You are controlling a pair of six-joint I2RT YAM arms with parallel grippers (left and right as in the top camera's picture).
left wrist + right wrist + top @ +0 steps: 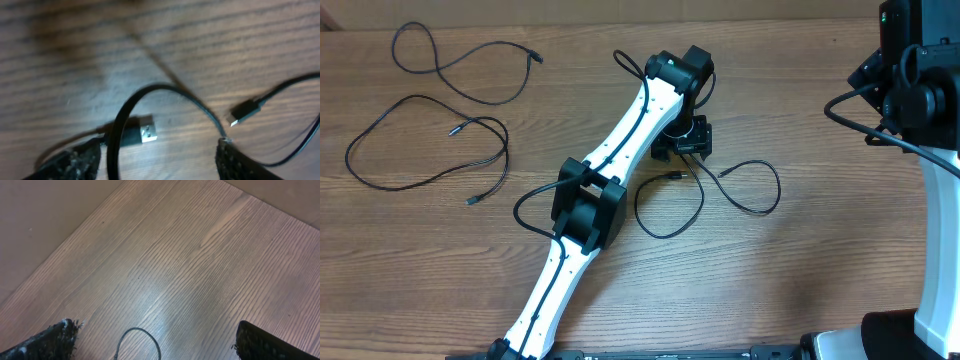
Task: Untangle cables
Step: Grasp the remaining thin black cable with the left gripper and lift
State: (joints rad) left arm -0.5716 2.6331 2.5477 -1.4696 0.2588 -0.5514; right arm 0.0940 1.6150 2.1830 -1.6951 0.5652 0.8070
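Observation:
Three thin black cables lie apart on the wooden table. One snakes along the far left [495, 43], and a second loops below it [506, 147]. The third cable [779, 188] sprawls in the centre, and my left gripper [685, 150] hangs low over its middle. In the left wrist view my left gripper [160, 162] is open, with a strand of this cable [117, 135] arching between the fingers close to the left one. A silver-tipped USB plug [145, 131] and a small plug [241, 114] lie just ahead. My right gripper [155, 342] stands open over bare wood, far from the cables.
The left arm [610, 170] stretches diagonally from the front edge to mid-table. The right arm [920, 100] stands at the far right with its own thick black cable. A thin black loop [140, 331] shows low in the right wrist view.

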